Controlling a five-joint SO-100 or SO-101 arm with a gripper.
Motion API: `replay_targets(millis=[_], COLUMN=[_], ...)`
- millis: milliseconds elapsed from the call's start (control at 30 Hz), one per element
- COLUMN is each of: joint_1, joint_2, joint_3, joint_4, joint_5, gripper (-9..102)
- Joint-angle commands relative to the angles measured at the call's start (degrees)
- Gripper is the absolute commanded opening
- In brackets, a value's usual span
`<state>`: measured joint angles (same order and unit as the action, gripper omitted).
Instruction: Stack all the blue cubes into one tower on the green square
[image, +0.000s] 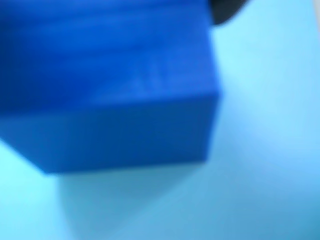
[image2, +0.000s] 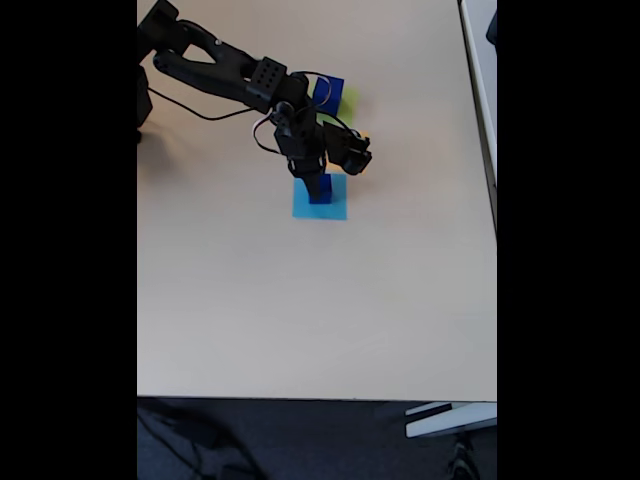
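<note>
In the fixed view, one blue cube (image2: 328, 93) sits on the green square (image2: 347, 100) at the back. A second blue cube (image2: 321, 188) stands on a flat light-blue square (image2: 332, 209) in front of it. My gripper (image2: 314, 178) points down right over this second cube, with its black fingers at the cube's top and left side. The wrist view is blurred: the same blue cube (image: 105, 85) is very close against the light-blue square (image: 265, 150). Whether the jaws press on the cube is not visible.
A sliver of an orange square (image2: 365, 137) peeks out beside the gripper's motor. The arm (image2: 215, 68) and its cable stretch in from the back left. The beige table (image2: 300, 300) ends at a front edge and at a right edge.
</note>
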<state>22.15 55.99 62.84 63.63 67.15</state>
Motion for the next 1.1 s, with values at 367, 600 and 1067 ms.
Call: replay_targets(millis=[367,600,1067], joint_1=[-2.37,-6.68,-21.8], joint_2=[10.99,16.26,19.07], joint_3=[-6.33,-8.96,-6.5], joint_4=[4.57,6.86,8.61], joint_5=[0.09,5.01,26.72], gripper=[2,2,3])
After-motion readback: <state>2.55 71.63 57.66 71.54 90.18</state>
